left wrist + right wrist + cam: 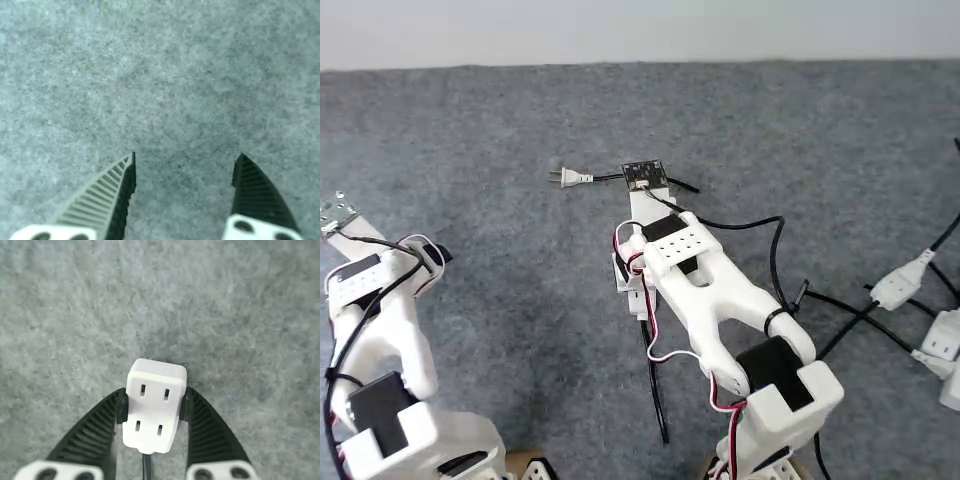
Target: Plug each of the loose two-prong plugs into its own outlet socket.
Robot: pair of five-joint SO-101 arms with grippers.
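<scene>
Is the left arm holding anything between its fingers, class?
No, the left arm's fingers stand wide apart over the grey mat, with nothing gripped between them.

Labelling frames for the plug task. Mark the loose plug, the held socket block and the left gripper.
loose plug [576, 178], high view, on its white body.
socket block [155, 406], right wrist view, on its slotted face.
left gripper [187, 157], left wrist view, midway between its fingertips.

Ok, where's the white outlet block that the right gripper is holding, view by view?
High view: hidden under the right arm, mid-table.
Right wrist view: outlet block clamped in the right gripper.
Left wrist view: open left gripper over carpet.
Shared landmark: grey carpet.
</scene>
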